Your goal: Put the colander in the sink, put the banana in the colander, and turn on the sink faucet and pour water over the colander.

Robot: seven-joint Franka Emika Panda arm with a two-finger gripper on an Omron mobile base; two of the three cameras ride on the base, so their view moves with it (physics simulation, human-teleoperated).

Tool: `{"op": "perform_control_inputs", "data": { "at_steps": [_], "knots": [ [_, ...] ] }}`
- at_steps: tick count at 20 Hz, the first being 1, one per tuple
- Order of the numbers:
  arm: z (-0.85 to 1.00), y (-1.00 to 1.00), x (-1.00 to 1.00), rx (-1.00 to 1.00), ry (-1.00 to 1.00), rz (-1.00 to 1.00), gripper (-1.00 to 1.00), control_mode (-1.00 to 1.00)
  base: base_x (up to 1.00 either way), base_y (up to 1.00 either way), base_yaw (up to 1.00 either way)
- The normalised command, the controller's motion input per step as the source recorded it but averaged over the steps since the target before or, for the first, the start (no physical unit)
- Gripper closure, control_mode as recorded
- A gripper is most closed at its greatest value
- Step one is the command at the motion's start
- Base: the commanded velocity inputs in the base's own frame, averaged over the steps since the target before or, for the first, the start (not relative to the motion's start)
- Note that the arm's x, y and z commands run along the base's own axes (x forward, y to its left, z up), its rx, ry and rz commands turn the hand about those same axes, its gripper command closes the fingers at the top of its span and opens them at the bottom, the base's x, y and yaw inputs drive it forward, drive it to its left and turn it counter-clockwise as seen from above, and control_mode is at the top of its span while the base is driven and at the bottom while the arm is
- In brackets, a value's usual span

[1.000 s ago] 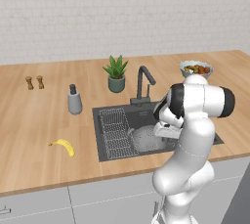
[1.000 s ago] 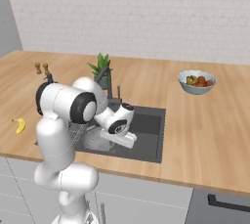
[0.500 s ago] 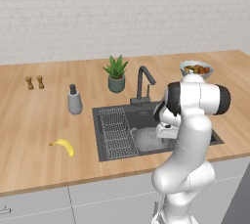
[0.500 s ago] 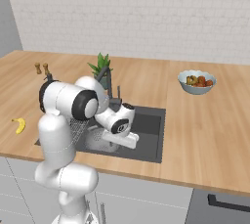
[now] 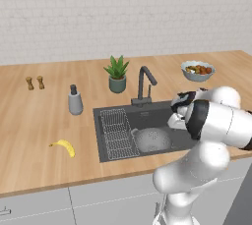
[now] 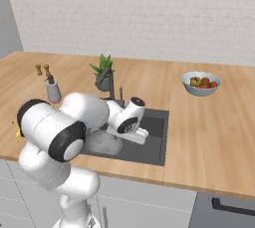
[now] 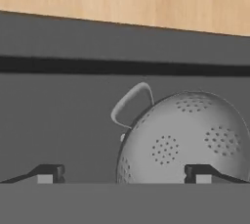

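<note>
The colander [image 5: 151,139] sits inside the sink [image 5: 162,112], near the middle. The gripper [image 7: 124,173] hangs just above it, and its two fingers are spread wide apart with nothing between them. The colander looks hard, smooth and light, so I think the small loop handle [image 7: 131,102] on its rim is the best place to grab.

The banana [image 5: 64,146] lies on the counter to the left, well apart from the sink. It looks soft and should be held gently around its middle. A wire rack [image 5: 117,133] fills the sink's left side. The faucet [image 5: 144,85] stands at the far edge, and may get in the way.
</note>
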Motion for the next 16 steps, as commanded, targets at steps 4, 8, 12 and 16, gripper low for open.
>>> {"op": "perform_control_inputs", "data": {
  "at_steps": [4,8,12,16],
  "knots": [
    [1.00,-0.06,-0.43,0.08,-0.28,0.11,-1.00,-1.00,0.00,0.00,0.00],
    [1.00,0.00,-0.31,0.03,-0.17,0.04,-1.00,-1.00,0.00,0.00,0.00],
    [1.00,0.14,-0.42,0.03,-0.01,0.00,-1.00,-1.00,0.00,0.00,0.00],
    [0.90,0.33,-0.37,0.11,0.20,-0.07,-1.00,-1.00,0.00,0.00,0.00]
  ]
}}
